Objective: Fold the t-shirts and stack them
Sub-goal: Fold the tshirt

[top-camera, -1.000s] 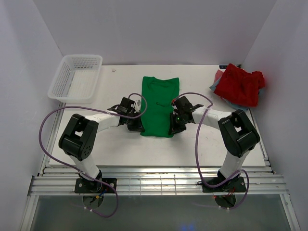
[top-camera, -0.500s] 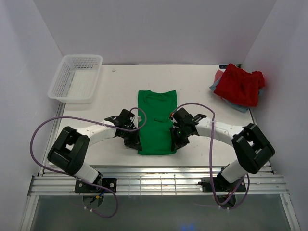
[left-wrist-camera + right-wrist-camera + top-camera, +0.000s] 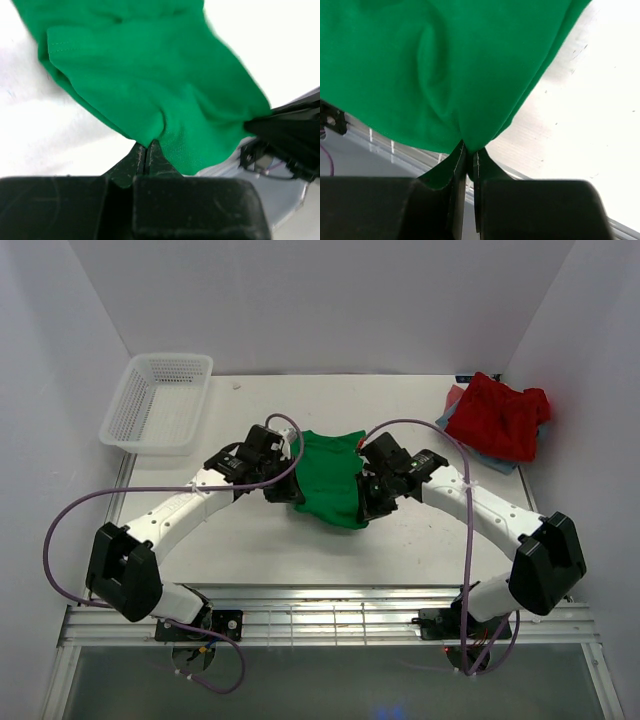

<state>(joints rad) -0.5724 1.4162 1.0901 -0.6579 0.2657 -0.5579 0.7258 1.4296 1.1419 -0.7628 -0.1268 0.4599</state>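
Left pincer (image 3: 288, 492) is clenched on the left edge of the green t-shirt (image 3: 330, 480). In the left wrist view its fingertips (image 3: 148, 148) are pressed together with a pinch of the cloth (image 3: 150, 75) between them. Right pincer (image 3: 372, 504) grips the opposite, right edge of the same shirt. In the right wrist view its tips (image 3: 469, 150) are likewise closed on a gathered fold of the green cloth (image 3: 445, 65).

The green t-shirt sits between the two pincers over the middle of the white counter (image 3: 410, 405). Its near part is lifted and hangs between the pincers, and its far part is about as wide.

Right of the green t-shirt and well apart from it, the red t-shirt (image 3: 497, 420) lies crumpled at the counter's far right side. A blue-grey cloth (image 3: 446, 421) peeks out from under it. Left of the green t-shirt, also well apart, the white mesh basket (image 3: 170, 359) stands at the far left corner.
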